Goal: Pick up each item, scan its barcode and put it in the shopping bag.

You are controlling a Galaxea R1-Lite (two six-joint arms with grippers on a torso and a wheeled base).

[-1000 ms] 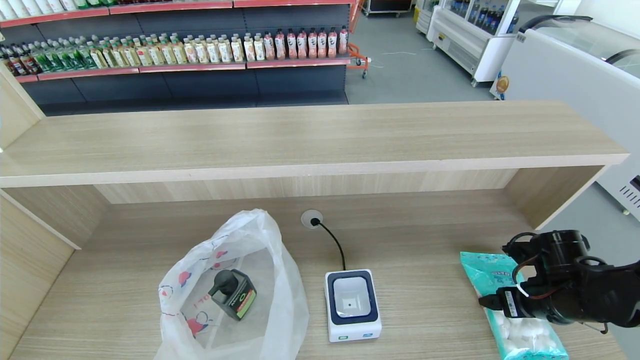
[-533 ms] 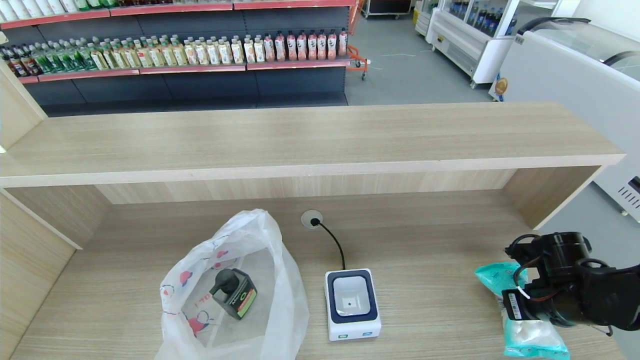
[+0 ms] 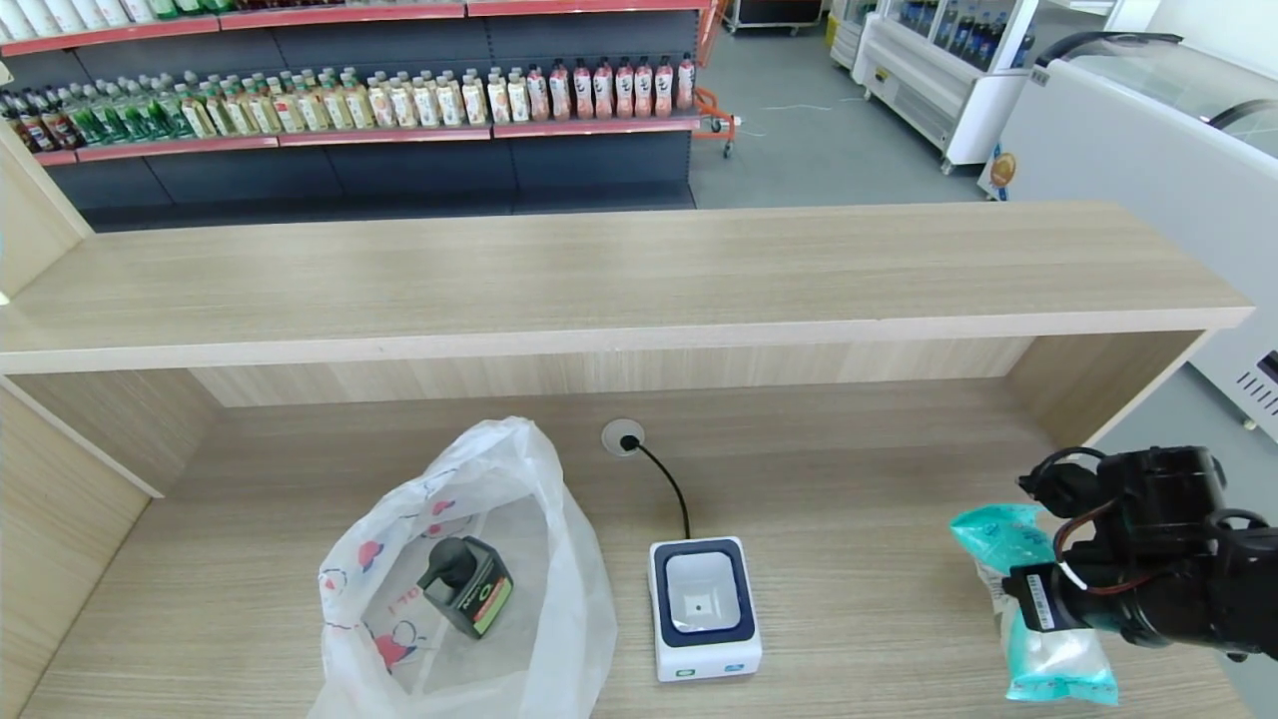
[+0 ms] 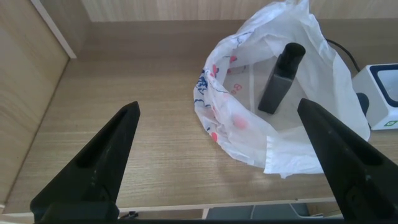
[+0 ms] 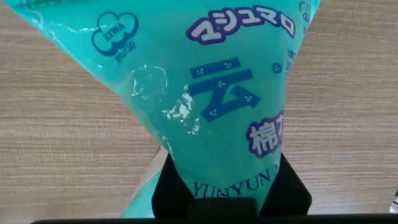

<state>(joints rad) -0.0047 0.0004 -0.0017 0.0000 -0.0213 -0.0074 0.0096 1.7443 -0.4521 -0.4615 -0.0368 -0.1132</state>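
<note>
Now, on your wooden desk the white shopping bag sits open at the left. The scanner stands just beside it on the right, window facing up. The teal packet hangs at the desk's right end, well apart from the scanner. Your right gripper is clamped on the middle of the packet. A black bottle lies inside the bag. Your left gripper hovers near the bag, fingers spread wide, holding nothing.
</note>
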